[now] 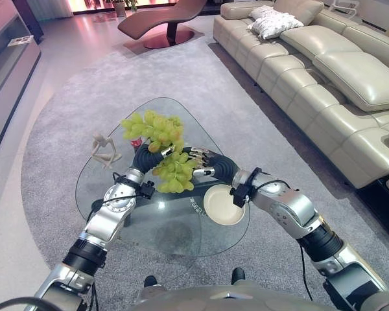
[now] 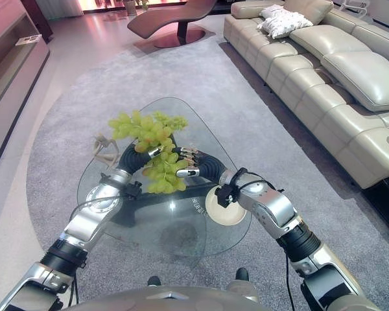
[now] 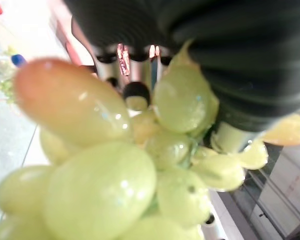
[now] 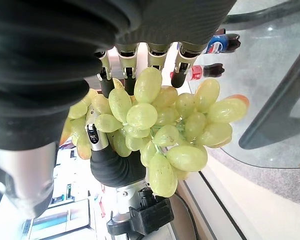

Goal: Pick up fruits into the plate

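glass makes up the rounded coffee table (image 1: 104,178), set on a grey carpet (image 1: 58,116). at its left edge stands a small pale figurine (image 1: 106,150). next to that, a red-labelled bottle (image 1: 137,142) shows under the fruit; its print is too small to read.

over the middle of the table the left hand (image 1: 154,148) and the right hand (image 1: 198,162) meet at one big bunch of green grapes (image 1: 162,149), lifted clear of the glass. the bunch spreads left above the left hand and hangs down between the two hands. in the left wrist view the grapes (image 3: 105,185) press right up against the dark cover, and a dark-tipped finger (image 3: 136,92) lies among them; that hand clamps the bunch. in the right wrist view the right hand's fingers (image 4: 155,57) reach out straight along the top of the cluster (image 4: 155,122), touching it without curling round, while the other hand's finger (image 4: 92,134) sits in the grapes from the far side.

right of the hands, a cream plate (image 1: 224,206) rests on the table near its right edge, partly under the right wrist. the visible part of it holds nothing. no writing on it can be made out.

further right a beige leather sofa (image 1: 337,84) runs along the carpet.
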You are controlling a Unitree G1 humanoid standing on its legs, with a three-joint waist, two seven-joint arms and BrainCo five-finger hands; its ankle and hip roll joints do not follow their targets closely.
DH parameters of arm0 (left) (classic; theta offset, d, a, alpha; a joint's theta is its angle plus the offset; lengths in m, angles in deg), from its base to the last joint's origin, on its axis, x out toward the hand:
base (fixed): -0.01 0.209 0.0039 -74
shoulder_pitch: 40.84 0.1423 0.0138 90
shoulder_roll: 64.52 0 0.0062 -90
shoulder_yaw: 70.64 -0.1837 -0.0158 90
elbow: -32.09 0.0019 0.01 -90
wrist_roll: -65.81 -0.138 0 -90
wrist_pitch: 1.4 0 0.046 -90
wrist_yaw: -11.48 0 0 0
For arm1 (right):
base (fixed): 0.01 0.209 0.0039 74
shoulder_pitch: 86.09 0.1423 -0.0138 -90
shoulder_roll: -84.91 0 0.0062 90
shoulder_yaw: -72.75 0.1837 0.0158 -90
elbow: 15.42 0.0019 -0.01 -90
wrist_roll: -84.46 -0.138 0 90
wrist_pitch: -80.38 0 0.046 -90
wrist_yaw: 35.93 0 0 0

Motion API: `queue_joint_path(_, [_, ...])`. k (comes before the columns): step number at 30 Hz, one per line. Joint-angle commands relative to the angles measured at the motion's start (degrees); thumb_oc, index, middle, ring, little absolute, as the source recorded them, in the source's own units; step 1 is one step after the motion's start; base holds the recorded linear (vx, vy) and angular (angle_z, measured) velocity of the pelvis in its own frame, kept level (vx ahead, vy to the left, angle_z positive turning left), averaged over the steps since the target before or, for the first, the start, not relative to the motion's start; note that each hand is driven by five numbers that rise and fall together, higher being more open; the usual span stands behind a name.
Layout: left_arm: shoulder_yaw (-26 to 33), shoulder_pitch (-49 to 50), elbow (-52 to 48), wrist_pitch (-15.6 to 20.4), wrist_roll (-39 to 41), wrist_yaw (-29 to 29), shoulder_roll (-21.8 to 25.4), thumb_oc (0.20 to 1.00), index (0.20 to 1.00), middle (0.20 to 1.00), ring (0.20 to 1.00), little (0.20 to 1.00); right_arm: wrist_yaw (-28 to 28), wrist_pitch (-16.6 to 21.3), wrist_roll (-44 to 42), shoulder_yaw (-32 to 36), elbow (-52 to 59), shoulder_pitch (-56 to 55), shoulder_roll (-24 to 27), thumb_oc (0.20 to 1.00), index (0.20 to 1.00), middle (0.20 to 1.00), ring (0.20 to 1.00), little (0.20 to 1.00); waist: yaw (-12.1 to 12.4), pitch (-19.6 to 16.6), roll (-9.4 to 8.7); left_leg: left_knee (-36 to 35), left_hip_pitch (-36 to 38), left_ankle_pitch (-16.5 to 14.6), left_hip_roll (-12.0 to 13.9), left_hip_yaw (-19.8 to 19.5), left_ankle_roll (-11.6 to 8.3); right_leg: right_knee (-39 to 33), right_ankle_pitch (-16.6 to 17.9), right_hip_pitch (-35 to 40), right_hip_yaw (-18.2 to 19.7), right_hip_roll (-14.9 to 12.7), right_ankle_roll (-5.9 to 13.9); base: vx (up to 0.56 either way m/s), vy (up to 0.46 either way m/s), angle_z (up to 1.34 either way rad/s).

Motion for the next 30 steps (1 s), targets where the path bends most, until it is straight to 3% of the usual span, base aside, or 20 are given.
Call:
queue_joint_path(1, [-4.1, -9.0, -6.1, 6.9, 0.2, 1.1, -1.6, 0.200, 0.200, 0.200, 0.200, 0.200, -0.9, 0.4, -7.0, -3.2, 6.0, 5.6, -5.4, 1.000, 1.000, 1.000, 1.000, 1.000, 0.4, -0.9, -0.76, 2.1, 0.8, -4.6, 1.0, 1.6, 0.24, 1.6, -2.9, 2.3, -3.5, -2.4, 1.03, 0.00, 0.000, 0.00])
queue_joint_path(6, [-4.5, -8.3, -6.5, 7.0, -1.4, 1.2, -1.5, 0.200, 0.200, 0.200, 0.200, 0.200, -2.1, -0.8, -11.2, -3.6, 6.0, 4.7, -6.4, 1.000, 1.000, 1.000, 1.000, 1.000, 0.6, -1.0, -0.72, 2.1, 0.8, -4.7, 1.0, 1.6, 0.22, 1.5, -2.9, 2.4, -3.5, -2.4, 1.06, 0.00, 0.000, 0.00])
queue_joint_path(18, [-5.6, -7.2, -7.3, 7.9, -10.2, -1.2, 2.5, 0.200, 0.200, 0.200, 0.200, 0.200, -6.4, -9.8, -23.7, -7.8, 4.2, 1.4, -7.7, 1.000, 1.000, 1.000, 1.000, 1.000, 0.9, -1.3, -0.29, 1.4, 0.4, -4.1, 0.9, 1.0, 0.39, 1.9, -3.3, 1.9, -3.0, -1.9, 0.77, 0.00, 0.001, 0.00])
queue_joint_path(21, [-9.0, -9.9, -6.2, 6.9, -14.2, 2.7, 1.6, 0.200, 0.200, 0.200, 0.200, 0.200, -7.6, -12.0, -26.7, -10.7, 2.1, 1.6, -9.9, 1.000, 1.000, 1.000, 1.000, 1.000, 0.6, -1.3, -0.32, 1.4, 0.3, -3.9, 0.8, 0.6, 0.55, 2.5, -3.8, 1.7, -2.6, -1.5, 0.51, -0.01, 0.006, 0.01])
queue_joint_path(25, [-12.8, -13.2, -4.3, 4.4, -19.0, 8.8, -0.4, 0.200, 0.200, 0.200, 0.200, 0.200, -11.8, -10.1, -28.0, -13.3, 0.6, 2.6, -12.6, 1.000, 1.000, 1.000, 1.000, 1.000, 0.2, -1.6, -0.64, 1.2, 0.5, -4.0, 0.8, 0.5, 0.57, 2.3, -3.9, 2.0, -2.4, -1.2, 0.47, 0.00, 0.000, 0.00])
queue_joint_path(30, [-13.6, -14.2, -3.7, 3.6, -18.8, 11.2, -2.0, 0.200, 0.200, 0.200, 0.200, 0.200, -14.5, -7.3, -27.0, -13.3, -0.6, 3.1, -14.3, 1.000, 1.000, 1.000, 1.000, 1.000, -0.1, -1.9, -0.69, 1.1, 0.5, -3.9, 0.8, 0.3, 0.50, 2.1, -3.9, 2.0, -2.0, -1.1, 0.46, 0.00, 0.000, 0.00])
